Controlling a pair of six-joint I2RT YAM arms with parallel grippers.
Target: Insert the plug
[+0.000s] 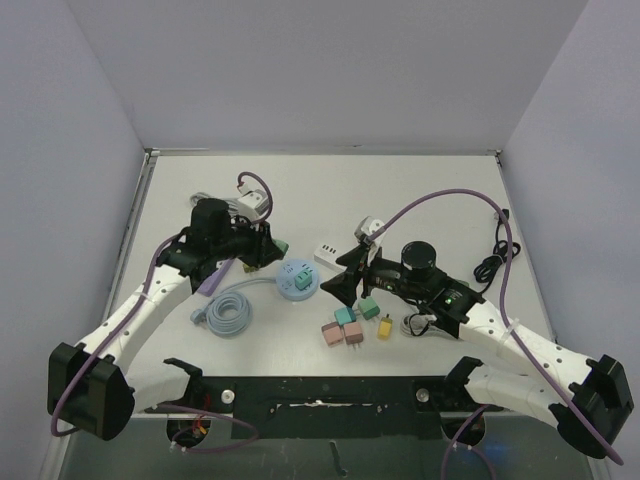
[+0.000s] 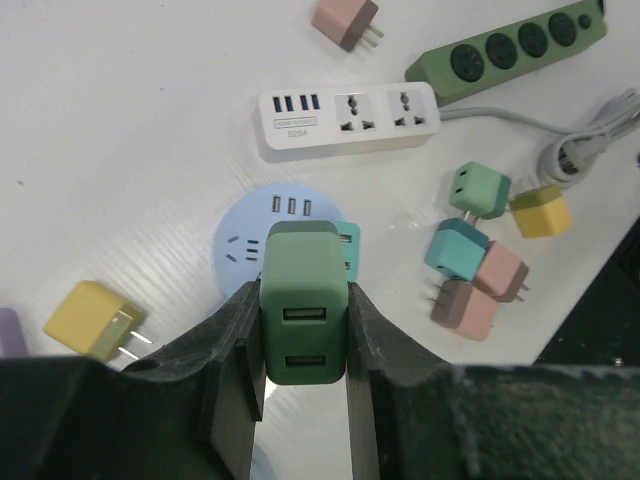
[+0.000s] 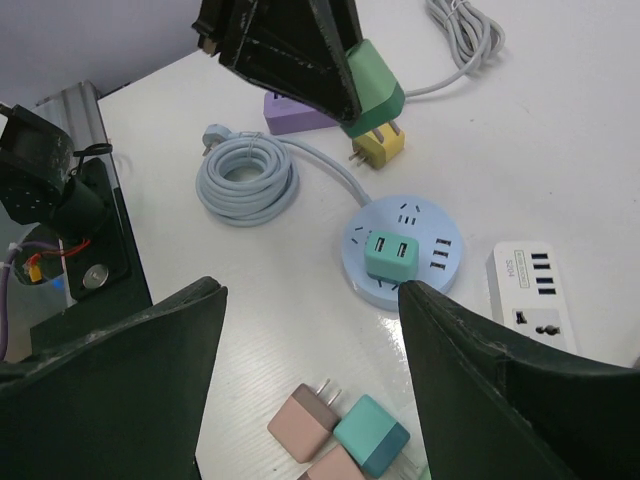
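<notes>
Left end effector (image 2: pixel 303 300) pinches the dark green plug (image 2: pixel 304 335) by its sides, raised near the round blue hub (image 2: pixel 240 240), probably so its prongs can meet a free socket. Right end effector (image 3: pixel 312 290) hangs spread beside the hub, holding nothing. White table (image 2: pixel 120 120), pale lavender walls (image 1: pixel 320 70).

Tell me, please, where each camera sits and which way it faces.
Top external: above and behind both arms, looking down on them and the table.
Left wrist: on the left pincer, looking down at the blue hub; fingers shut on the green plug show.
Right wrist: on the open right pincer, facing the hub from the other side; fingers show.
Shared: both wrist views show hub and green plug.
</notes>
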